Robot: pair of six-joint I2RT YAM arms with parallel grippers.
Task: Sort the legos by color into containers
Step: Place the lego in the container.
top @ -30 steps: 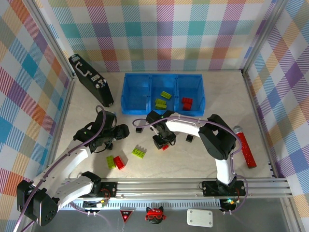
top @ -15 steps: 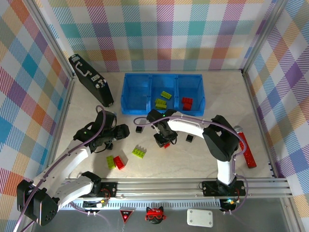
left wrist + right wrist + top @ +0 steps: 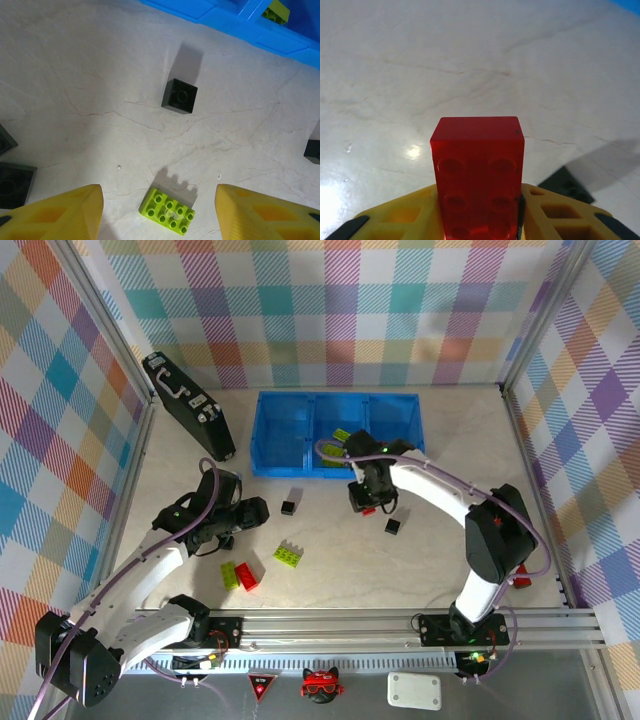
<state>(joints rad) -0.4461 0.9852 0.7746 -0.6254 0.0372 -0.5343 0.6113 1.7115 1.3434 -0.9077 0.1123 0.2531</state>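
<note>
Now the right gripper (image 3: pixel 365 500) is squeezing a small red plastic brick with studs (image 3: pixel 477 165) between its yellow fingers (image 3: pixel 555 215). The brick hangs above the pale stone-look table (image 3: pixel 470 450), just in front of the bright blue plastic tray with three boxes (image 3: pixel 300 471). This step looks like taking the brick to the box on the right (image 3: pixel 408 425), where other red bricks (image 3: pixel 387 452) lie. To do it well, the arm should go up first so the brick does not bump the tray's front wall. Then it should slide over that box, not the middle box with the lime green bricks (image 3: pixel 335 450). Only then should the fingers let go, from low down, so nothing bounces out. The left gripper (image 3: pixel 159 192) is spread wide and holds nothing, above a lime green studded brick (image 3: pixel 167 211) on the table.
</note>
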